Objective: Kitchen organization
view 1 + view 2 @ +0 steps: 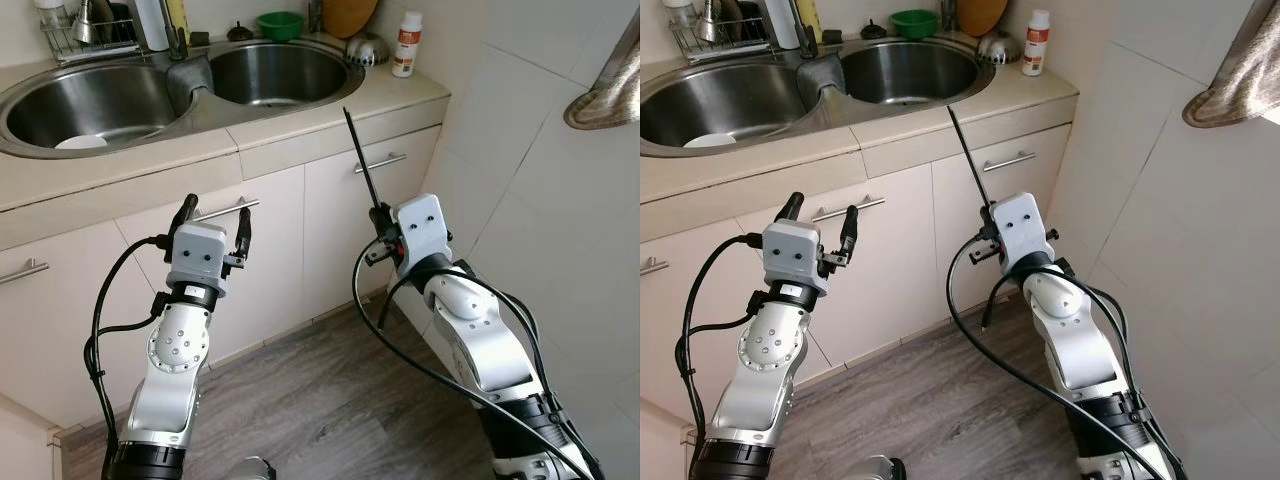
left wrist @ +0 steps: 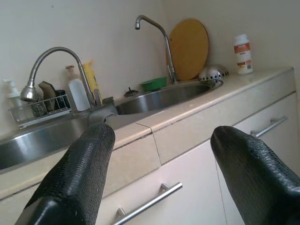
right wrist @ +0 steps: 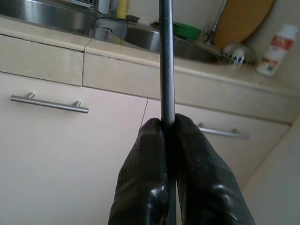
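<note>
Facing a beige counter [image 1: 300,120] with a double steel sink [image 1: 120,105], the robot holds both arms raised in front of the cream cabinet doors. At the far left, behind the left basin, a wire rack [image 1: 85,35] stands beside bottles and a curved tap; a white dish [image 1: 80,142] lies in that basin. The left tool [image 1: 215,225] hovers before a door with a bar handle [image 1: 225,210], below the counter edge; its two black fingers [image 2: 77,173] stand wide apart with nothing between them. Further right, behind the right basin, sit a green bowl [image 1: 280,24], a round wooden board [image 2: 189,49] leaning on the wall, and a perforated metal strainer [image 1: 367,48]. The right tool [image 3: 169,140] is closed tight on a thin black rod [image 1: 360,165], gripping it near its lower part; the rod rises tilted so that its tip shows over the front edge of the counter near the right basin. A white bottle with an orange label [image 1: 406,45] stands at the counter's right end, near the tiled wall. At the far right a brown cloth [image 1: 610,85] hangs. Grey wood-look flooring [image 1: 330,390] lies beneath the arms.
</note>
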You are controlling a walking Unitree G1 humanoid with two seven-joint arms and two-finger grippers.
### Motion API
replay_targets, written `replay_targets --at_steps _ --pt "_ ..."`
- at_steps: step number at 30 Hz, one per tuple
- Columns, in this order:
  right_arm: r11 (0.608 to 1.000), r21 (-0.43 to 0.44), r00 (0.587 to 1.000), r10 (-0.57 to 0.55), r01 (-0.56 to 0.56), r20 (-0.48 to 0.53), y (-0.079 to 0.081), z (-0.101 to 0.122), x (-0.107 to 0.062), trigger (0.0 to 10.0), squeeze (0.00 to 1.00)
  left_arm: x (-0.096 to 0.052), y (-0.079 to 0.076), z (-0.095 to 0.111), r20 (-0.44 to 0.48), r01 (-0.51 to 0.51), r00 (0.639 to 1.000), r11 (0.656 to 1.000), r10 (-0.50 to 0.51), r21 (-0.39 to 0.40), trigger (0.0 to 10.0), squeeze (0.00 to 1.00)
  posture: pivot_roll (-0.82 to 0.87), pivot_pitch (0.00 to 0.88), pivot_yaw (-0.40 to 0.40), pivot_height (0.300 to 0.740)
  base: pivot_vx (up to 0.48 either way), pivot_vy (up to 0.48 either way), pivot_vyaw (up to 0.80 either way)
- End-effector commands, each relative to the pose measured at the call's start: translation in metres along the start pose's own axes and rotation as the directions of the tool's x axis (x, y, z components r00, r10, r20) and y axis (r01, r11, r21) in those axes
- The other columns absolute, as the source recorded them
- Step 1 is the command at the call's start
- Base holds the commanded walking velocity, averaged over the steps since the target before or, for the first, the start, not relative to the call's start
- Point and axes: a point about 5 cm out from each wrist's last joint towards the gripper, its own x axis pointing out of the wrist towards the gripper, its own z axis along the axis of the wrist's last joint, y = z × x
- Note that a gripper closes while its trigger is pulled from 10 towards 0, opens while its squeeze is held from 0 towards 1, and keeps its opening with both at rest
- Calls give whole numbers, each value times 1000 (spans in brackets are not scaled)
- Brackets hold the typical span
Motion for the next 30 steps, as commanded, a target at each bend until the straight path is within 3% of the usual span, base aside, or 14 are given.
replay_targets --at_steps 1,4,7,13,19,24,27,30 --pt "999 -53 999 11 -8 52 1 12 6 10000 0 1 5 7 37 -14 999 1000 14 0 10000 0 18 0 -39 740 311 0 800" --pt "995 -101 993 22 -10 118 2 24 10 10000 0 1 4 7 39 -8 999 1000 8 -2 10000 0 16 0 -39 740 300 0 800" --pt "996 -88 989 6 7 150 -3 31 12 10000 0 1 3 8 42 -6 999 1000 6 -2 10000 0 16 0 -39 740 289 0 800" --pt "996 -56 967 -60 76 248 -17 53 29 10000 0 3 3 13 71 -11 997 1000 10 5 10000 0 24 0 -40 740 282 0 0" --pt "995 -51 955 -70 88 288 -21 64 35 10000 0 3 6 14 75 -20 997 1000 19 7 10000 0 28 0 -40 740 279 0 0" --pt "992 -77 945 -66 95 320 -19 71 41 10000 0 3 5 14 77 -16 997 1000 16 6 10000 0 26 0 -38 740 281 0 360" --pt "985 -136 940 -55 106 336 -15 75 42 10000 0 3 4 14 78 -15 997 1000 14 5 10000 0 28 0 -38 740 281 0 800" --pt "991 -93 936 -56 93 347 -14 75 43 10000 0 4 4 14 79 -15 997 1000 15 4 10000 0 30 0 -39 740 285 0 800"
